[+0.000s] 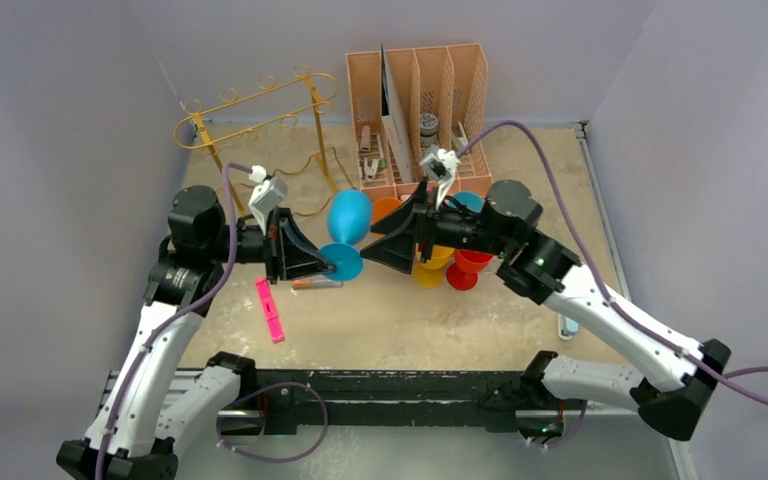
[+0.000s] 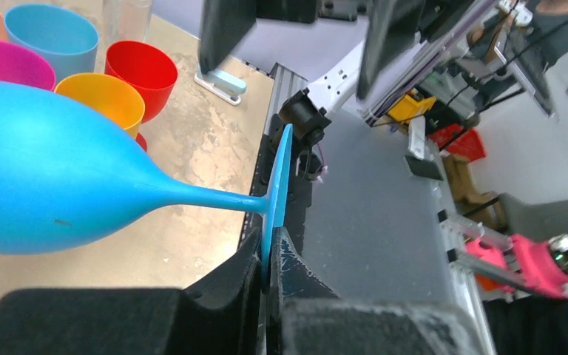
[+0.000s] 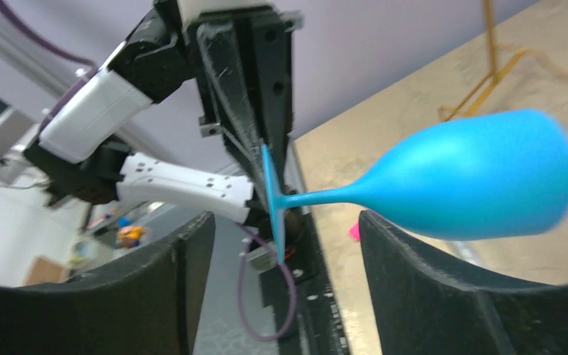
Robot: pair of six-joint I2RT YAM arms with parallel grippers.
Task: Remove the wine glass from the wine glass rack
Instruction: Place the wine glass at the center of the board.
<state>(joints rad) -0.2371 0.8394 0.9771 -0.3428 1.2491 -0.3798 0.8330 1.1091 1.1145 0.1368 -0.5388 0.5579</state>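
A blue wine glass (image 1: 349, 217) hangs in the air over the table's middle, lying sideways, clear of the gold wire rack (image 1: 250, 110) at the back left. My left gripper (image 1: 328, 262) is shut on the rim of the glass's round foot (image 2: 277, 188); the bowl (image 2: 41, 174) points away from it. My right gripper (image 1: 385, 248) is open, facing the left one, with the stem (image 3: 318, 196) and bowl (image 3: 473, 177) in front of its spread fingers (image 3: 429, 288), not touching. The rack holds no glass.
A peach plastic desk organiser (image 1: 420, 110) stands at the back middle. Several coloured cups (image 1: 450, 265) sit under the right arm. A flat pink plastic thing and a small pen (image 1: 315, 284) lie near the left gripper.
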